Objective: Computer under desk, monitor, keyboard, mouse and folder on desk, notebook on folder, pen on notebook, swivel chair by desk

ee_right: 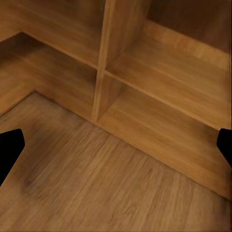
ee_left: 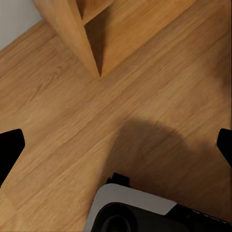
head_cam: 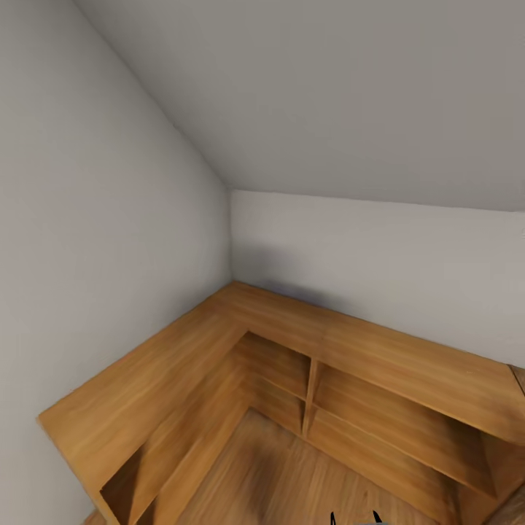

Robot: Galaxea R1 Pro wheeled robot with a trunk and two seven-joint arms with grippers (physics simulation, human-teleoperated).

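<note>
None of the task's objects show here. I face a room corner where a light wooden L-shaped shelf unit (head_cam: 343, 343) runs along two grey walls. My left gripper (ee_left: 116, 145) hangs open over the wooden floor, its black fingertips (ee_left: 9, 147) far apart at the picture's edges, with nothing between them. My right gripper (ee_right: 116, 145) is open too, its fingertips (ee_right: 9, 145) wide apart, pointing at the shelf unit's lower compartments (ee_right: 159, 121).
The shelf unit's open compartments (head_cam: 394, 415) stand close ahead and to the left (head_cam: 138, 481). Wooden floor (head_cam: 270, 474) lies between its two wings. The robot's white and black base (ee_left: 145, 212) sits under the left gripper. A shelf end panel (ee_left: 82, 43) is near it.
</note>
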